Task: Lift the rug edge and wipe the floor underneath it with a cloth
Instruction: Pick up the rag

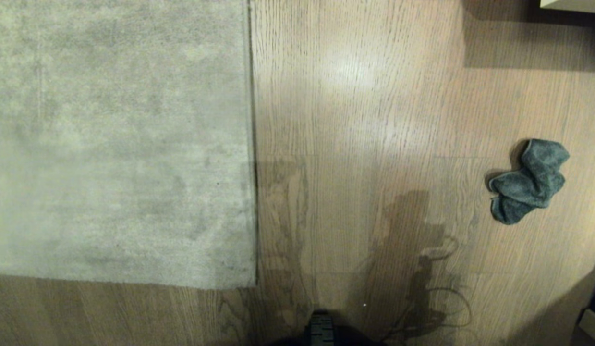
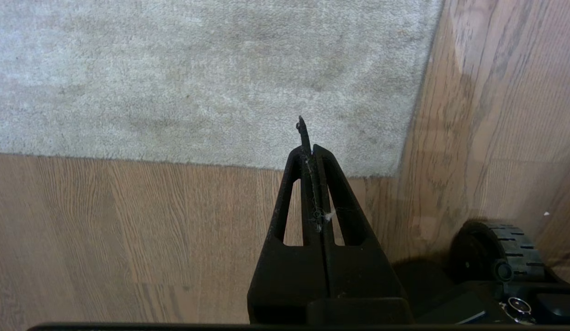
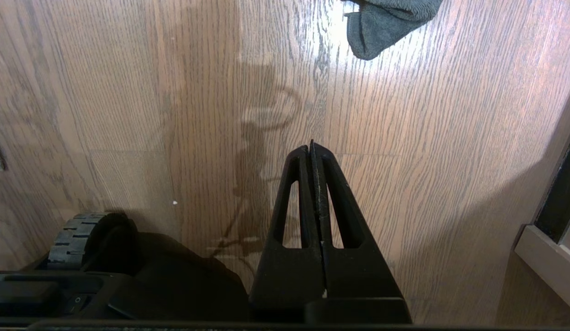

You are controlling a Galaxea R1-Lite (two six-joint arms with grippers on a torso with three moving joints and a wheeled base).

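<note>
Both grippers, left [image 2: 308, 147] and right [image 3: 311, 149], hang closed and empty; cloth [image 1: 528, 181] lies on floor [image 1: 355, 144].

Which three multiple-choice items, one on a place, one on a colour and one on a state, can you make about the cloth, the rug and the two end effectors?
1. Where does the cloth lie?
A. on the rug
B. on the bare floor, right of the rug
C. in an end effector

2. What colour is the rug?
A. pale grey-beige
B. red
C. black

3. How are the left end effector and right end effector?
A. both open
B. both shut, empty
C. one holds the cloth

Answers: 1 B, planks separate cloth and rug; 2 A, head view shows it; 3 B, fingers meet, nothing between.
</note>
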